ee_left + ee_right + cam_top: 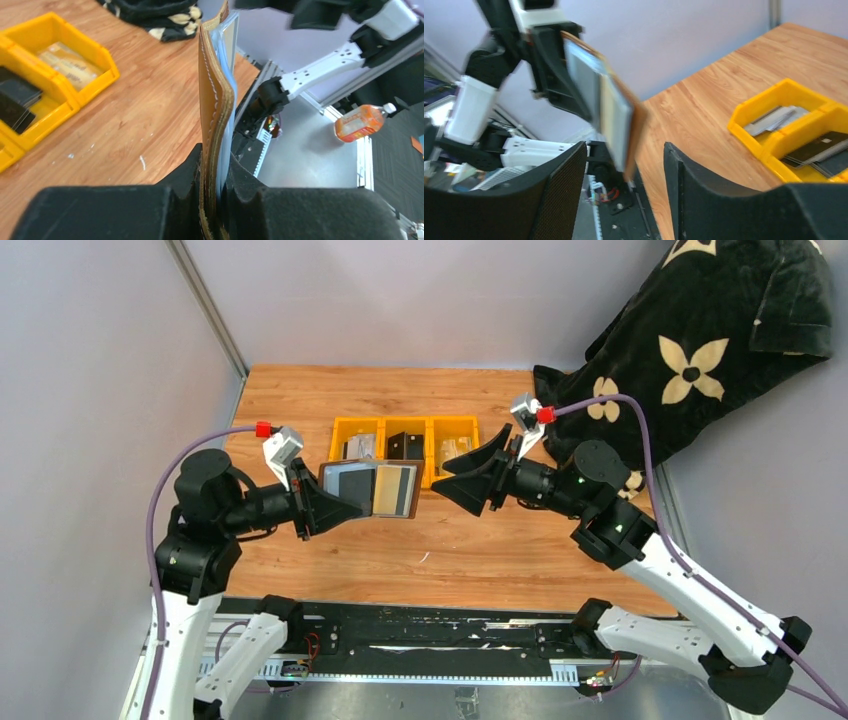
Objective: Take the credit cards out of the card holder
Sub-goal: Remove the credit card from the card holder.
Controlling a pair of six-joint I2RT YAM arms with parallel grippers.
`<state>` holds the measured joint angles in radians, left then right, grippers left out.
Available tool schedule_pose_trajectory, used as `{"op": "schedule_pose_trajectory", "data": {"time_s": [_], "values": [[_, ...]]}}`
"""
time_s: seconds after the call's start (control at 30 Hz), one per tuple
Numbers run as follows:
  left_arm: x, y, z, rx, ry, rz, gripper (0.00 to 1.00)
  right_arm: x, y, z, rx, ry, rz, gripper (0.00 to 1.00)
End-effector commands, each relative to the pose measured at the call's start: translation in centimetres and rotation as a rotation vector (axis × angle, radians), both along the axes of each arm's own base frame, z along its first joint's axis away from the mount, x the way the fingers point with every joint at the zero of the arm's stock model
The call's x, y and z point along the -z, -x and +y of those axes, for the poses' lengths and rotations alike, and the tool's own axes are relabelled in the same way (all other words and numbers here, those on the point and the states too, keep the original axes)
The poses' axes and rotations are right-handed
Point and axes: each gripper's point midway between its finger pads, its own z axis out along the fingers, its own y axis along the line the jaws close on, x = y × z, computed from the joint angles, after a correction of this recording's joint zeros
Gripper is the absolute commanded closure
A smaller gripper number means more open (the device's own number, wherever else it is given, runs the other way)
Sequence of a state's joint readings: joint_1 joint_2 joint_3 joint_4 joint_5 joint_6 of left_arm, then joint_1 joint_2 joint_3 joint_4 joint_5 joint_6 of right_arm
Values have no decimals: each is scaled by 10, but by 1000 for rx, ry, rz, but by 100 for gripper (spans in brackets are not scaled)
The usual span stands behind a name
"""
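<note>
My left claw (345, 508) is clamped tight on the left end of the card holder (375, 488), holding it spread open above the table (450, 550), long axis aimed rightward at my right claw (462, 476), which gapes empty just beside its free edge, nearest the cards (396, 490) inside

I see the card holder (375, 490) up over the counter (450, 540), bins (405, 423) just behind it, blanket (700, 350) at the far-right corner.
</note>
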<state>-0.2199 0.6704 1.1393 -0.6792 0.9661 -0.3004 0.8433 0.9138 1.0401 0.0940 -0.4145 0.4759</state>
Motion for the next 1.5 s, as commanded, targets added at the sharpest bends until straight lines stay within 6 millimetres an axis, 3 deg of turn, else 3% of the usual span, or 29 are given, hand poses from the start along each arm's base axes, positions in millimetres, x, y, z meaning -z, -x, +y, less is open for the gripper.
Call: {"op": "schedule_pose_trajectory", "data": {"time_s": [0.0, 0.17, 0.37, 0.53, 0.77, 1.07, 1.2, 1.47], "values": [[23, -21, 9, -95, -100, 51, 100, -31, 10, -1, -45, -76, 28, 42], [40, -31, 12, -107, -153, 91, 100, -38, 28, 20, -217, -121, 128, 45], [32, -18, 6, -43, -113, 94, 100, 1, 31, 65, -367, -76, 254, 45], [21, -5, 4, -5, -83, 69, 100, 22, 24, 83, -391, -76, 313, 45], [6, 10, -2, 54, -14, 49, 100, 35, 20, 95, -415, -75, 345, 45], [6, 12, -3, 60, 5, 39, 100, 15, 42, 108, -565, -137, 307, 59], [12, 5, -1, 36, -27, 46, 100, 10, 50, 105, -586, -144, 293, 65], [19, -10, 4, -33, -63, 38, 100, 3, 58, 86, -531, -114, 242, 60]]}}
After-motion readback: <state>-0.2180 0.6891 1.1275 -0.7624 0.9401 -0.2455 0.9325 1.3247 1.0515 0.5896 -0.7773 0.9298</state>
